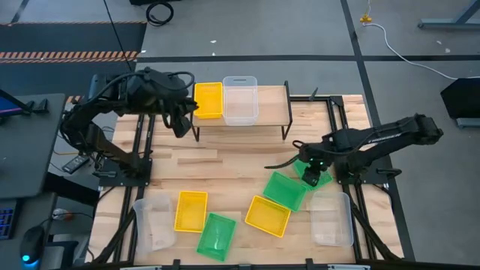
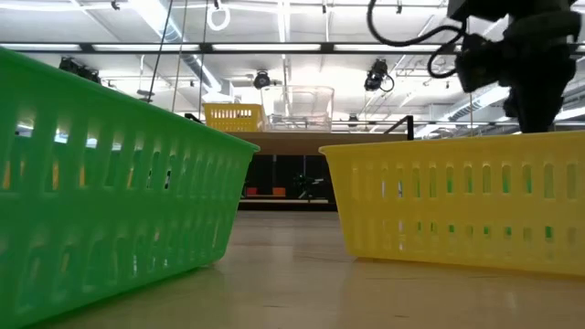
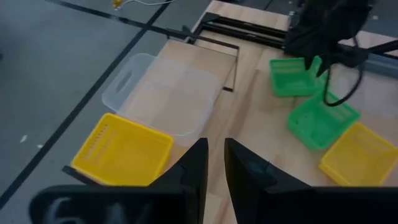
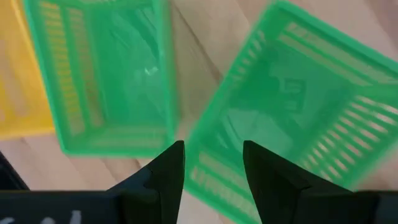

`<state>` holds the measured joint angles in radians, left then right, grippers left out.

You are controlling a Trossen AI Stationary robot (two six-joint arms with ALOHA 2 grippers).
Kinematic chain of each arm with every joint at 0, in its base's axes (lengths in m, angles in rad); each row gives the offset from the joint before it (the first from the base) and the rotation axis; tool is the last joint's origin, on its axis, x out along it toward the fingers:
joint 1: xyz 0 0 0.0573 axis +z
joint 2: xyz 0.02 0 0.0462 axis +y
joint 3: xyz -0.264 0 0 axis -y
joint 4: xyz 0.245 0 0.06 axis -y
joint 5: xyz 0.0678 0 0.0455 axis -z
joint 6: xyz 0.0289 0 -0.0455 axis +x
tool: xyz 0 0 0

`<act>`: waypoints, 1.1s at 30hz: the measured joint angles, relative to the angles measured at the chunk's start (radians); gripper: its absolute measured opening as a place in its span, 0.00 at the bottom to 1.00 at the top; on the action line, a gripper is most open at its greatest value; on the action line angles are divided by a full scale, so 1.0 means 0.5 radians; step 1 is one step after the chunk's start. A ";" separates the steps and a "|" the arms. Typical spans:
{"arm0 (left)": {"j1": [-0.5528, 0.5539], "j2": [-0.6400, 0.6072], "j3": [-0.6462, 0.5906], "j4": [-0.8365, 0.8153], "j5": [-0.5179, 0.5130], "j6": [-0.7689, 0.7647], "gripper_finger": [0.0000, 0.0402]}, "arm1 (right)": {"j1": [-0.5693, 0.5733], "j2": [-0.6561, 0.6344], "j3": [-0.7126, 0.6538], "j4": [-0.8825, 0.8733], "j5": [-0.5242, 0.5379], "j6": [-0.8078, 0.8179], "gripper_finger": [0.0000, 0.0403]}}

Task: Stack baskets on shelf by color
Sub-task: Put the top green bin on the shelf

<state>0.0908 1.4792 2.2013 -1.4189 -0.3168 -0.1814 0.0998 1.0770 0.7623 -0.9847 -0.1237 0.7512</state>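
Note:
The shelf (image 1: pixel 270 101) stands at the table's far side and carries one yellow basket (image 1: pixel 208 100) and one clear basket (image 1: pixel 240 100) side by side. My left gripper (image 1: pixel 180 124) hovers by the shelf's left end, open by a narrow gap (image 3: pixel 215 167) and empty. My right gripper (image 1: pixel 313 171) is open over a green basket (image 1: pixel 306 172) at the right. In the right wrist view its fingers (image 4: pixel 214 168) stand on either side of that basket's rim (image 4: pixel 217 155). A second green basket (image 1: pixel 285 190) lies next to it on the tabletop.
On the near half of the table lie two yellow baskets (image 1: pixel 190 211) (image 1: pixel 268 215), a green basket (image 1: pixel 216 236) and two clear baskets (image 1: pixel 152 221) (image 1: pixel 331 219). Black frame rails run along both table sides. The plank's right end is bare.

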 joint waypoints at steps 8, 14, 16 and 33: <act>-0.094 0.000 0.000 0.000 -0.008 -0.086 0.14 | -0.046 0.171 -0.045 0.173 0.132 0.176 0.42; -0.143 0.000 0.000 0.001 -0.008 -0.136 0.14 | -0.096 0.339 -0.045 0.306 0.150 0.173 0.42; -0.160 0.000 0.000 0.001 -0.008 -0.150 0.14 | -0.109 0.384 -0.045 0.398 0.114 0.171 0.42; -0.261 0.000 0.000 0.000 -0.009 -0.243 0.13 | -0.380 0.422 -0.042 0.013 0.698 -0.094 0.42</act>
<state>-0.0395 1.4792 2.2013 -1.4189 -0.3214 -0.3030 -0.0904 1.2882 0.7413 -0.9781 0.2253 0.7041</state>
